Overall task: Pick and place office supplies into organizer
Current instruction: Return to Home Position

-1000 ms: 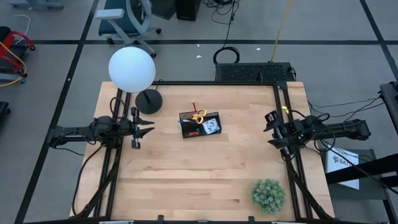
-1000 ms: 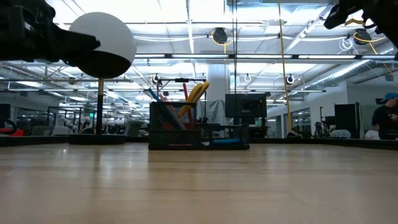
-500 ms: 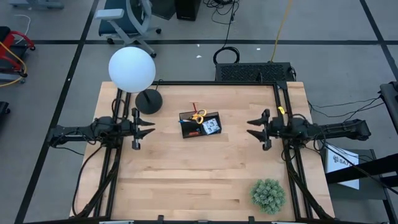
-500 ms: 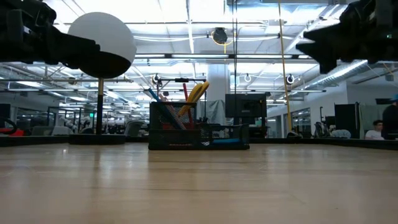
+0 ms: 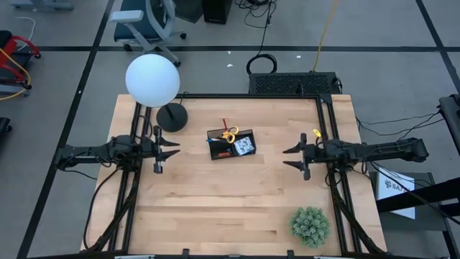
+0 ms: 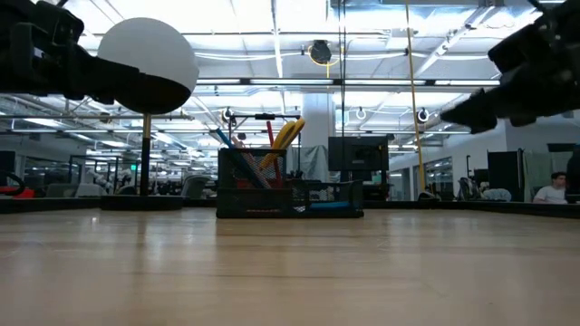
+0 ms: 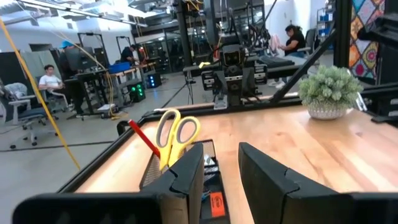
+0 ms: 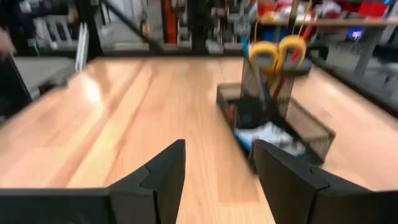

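The black mesh organizer (image 5: 231, 144) stands on the table's middle, toward the far edge. Yellow-handled scissors (image 5: 230, 134) and red and blue pens (image 6: 243, 152) stand upright in its tall compartment, and small items lie in its low tray (image 8: 273, 134). My left gripper (image 5: 172, 147) hovers open, left of the organizer, pointing at it. My right gripper (image 5: 287, 158) hovers open on the organizer's right, also pointing at it. In the left wrist view the scissors (image 7: 175, 134) and a red pen (image 7: 143, 140) show just beyond my fingers. Both grippers hold nothing.
A lamp with a round black base (image 5: 172, 116) and a white globe (image 5: 152, 79) stands at the far left. A green spiky plant ball (image 5: 310, 224) sits near the near right corner. Bare wood (image 5: 215, 208) stretches across the near half. People sit in the room behind.
My right gripper has swung out from the table's right edge toward the organizer, turning level so that its fingers point left, and then shifted slightly toward the near edge. The left arm has sunk slightly, and the organizer has kept still.
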